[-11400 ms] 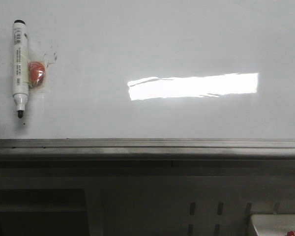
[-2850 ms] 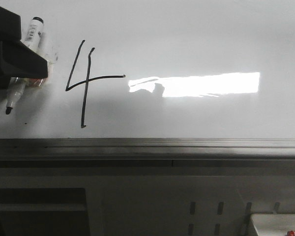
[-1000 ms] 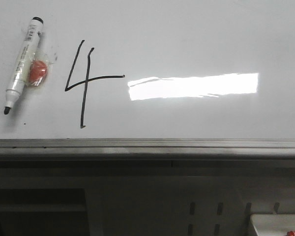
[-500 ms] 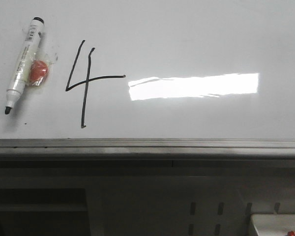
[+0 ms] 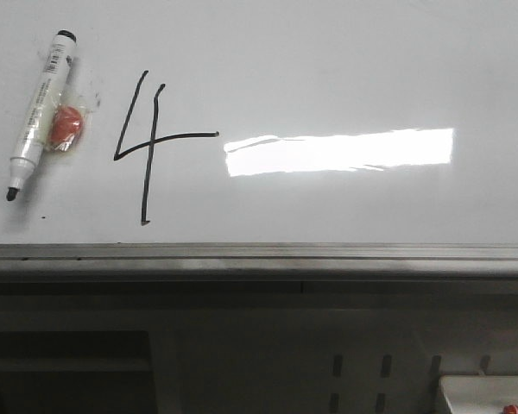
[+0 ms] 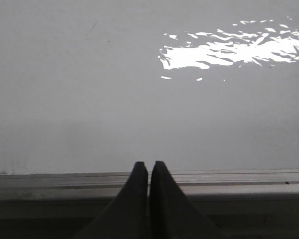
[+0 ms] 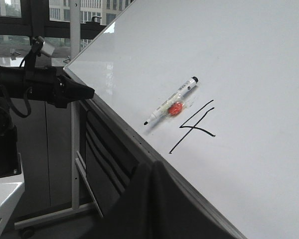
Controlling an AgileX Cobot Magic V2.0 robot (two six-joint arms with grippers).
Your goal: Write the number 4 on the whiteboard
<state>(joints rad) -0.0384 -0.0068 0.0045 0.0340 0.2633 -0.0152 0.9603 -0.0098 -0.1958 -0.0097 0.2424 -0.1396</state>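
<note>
A black hand-drawn number 4 (image 5: pixel 147 142) stands on the whiteboard (image 5: pixel 328 69), left of the bright light reflection (image 5: pixel 338 151). It also shows in the right wrist view (image 7: pixel 193 127). A white marker with a black tip (image 5: pixel 37 112) lies on the board at the left with a red magnet (image 5: pixel 66 126) beside it. It also shows in the right wrist view (image 7: pixel 170 100). My left gripper (image 6: pixel 149 165) is shut and empty over the board's grey rail (image 6: pixel 239 181). My right gripper (image 7: pixel 150 165) is shut and empty beside the board's edge. Neither gripper shows in the front view.
The grey metal rail (image 5: pixel 259 254) runs along the board's near edge, with a dark frame below it. The left arm (image 7: pixel 45 84) reaches in beside the board in the right wrist view. A white tray corner (image 5: pixel 488 392) sits at the lower right.
Since 11.4 s ago the 4 has been drawn and the marker lies tilted on the board. The left gripper seen over the marker 2.9 s ago has left the front view. Nothing in the front view has moved in the last second.
</note>
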